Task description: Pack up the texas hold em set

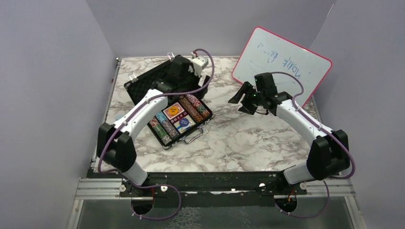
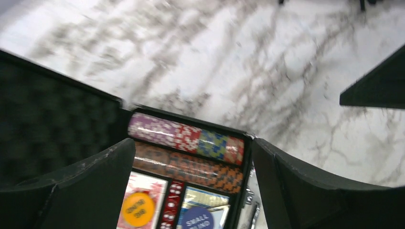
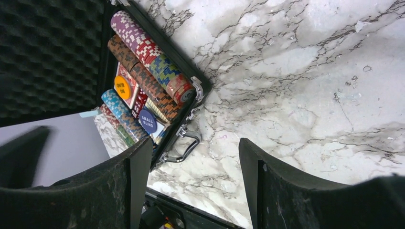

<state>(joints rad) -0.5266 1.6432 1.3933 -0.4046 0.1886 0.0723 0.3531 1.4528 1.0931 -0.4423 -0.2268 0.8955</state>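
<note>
— Where is the set right now?
— The briefcase (image 1: pixel 143 85) lies open on the left half of the marble-patterned table (image 1: pixel 248 138). Its foam lid is tipped back toward the far-left corner and its silver handle (image 1: pixel 194 137) faces the near edge. Rows of striped poker chips (image 3: pixel 143 47) lie in the tray, and an orange button (image 3: pixel 122 88) and a blue button (image 3: pixel 147 121) rest on the card decks (image 2: pixel 145 181) between them.
— And your fingers?
— My left gripper (image 2: pixel 192 148) hangs above the case on the lid's side, fingers spread wide and gripping nothing. My right gripper (image 3: pixel 193 148) hovers over the marble to the right of the case, fingers apart too, holding nothing.
— What about the room?
— Plain lavender-grey walls (image 1: pixel 47 71) close in on three sides. The tabletop is white with grey veins. A pink-framed whiteboard (image 1: pixel 282 62) with blue scribbles leans in the far-right corner, and a metal rail (image 1: pixel 215 188) runs along the near edge where my bases are bolted
</note>
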